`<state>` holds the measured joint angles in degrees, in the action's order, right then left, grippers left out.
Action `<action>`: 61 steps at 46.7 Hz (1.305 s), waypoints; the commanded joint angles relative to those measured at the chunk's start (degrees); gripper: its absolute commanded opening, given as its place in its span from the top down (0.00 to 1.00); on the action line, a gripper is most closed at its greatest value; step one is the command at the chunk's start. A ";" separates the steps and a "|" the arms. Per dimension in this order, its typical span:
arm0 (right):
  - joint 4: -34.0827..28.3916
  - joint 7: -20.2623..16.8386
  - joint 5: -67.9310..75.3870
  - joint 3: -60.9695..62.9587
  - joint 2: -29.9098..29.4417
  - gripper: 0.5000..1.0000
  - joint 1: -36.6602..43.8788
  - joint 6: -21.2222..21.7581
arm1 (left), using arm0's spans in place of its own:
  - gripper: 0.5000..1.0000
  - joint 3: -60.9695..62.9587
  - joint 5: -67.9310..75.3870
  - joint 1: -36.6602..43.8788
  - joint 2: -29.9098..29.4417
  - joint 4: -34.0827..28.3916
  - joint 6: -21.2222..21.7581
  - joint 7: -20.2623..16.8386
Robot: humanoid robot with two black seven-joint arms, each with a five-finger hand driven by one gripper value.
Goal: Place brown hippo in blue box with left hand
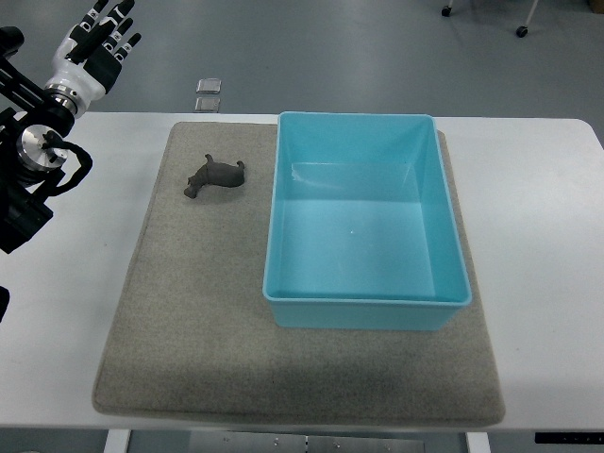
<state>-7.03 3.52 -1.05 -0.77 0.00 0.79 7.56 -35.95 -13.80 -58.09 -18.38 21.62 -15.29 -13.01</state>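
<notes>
A small brown hippo (214, 176) lies on the grey felt mat (189, 311), near its far left part, just left of the blue box. The light blue box (363, 300) stands open and empty on the right half of the mat. My left hand (102, 36) is at the top left, beyond the table's far edge, fingers spread and holding nothing. It is well up and left of the hippo. The left arm (33, 151) shows along the left edge. The right arm does not show.
The mat lies on a white table (538, 236). Two small square tiles (209, 94) lie on the floor beyond the table's far edge. Chair casters (521, 31) show at the top right.
</notes>
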 commanded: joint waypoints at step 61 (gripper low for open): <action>0.00 0.00 0.00 0.07 0.00 0.13 0.00 0.00 | 0.01 0.18 0.27 0.17 -0.34 0.00 -7.91 -0.79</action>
<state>-7.03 3.52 -1.05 -0.79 0.00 0.79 7.56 -35.87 -13.67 -57.84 -18.67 21.58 -22.61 -13.80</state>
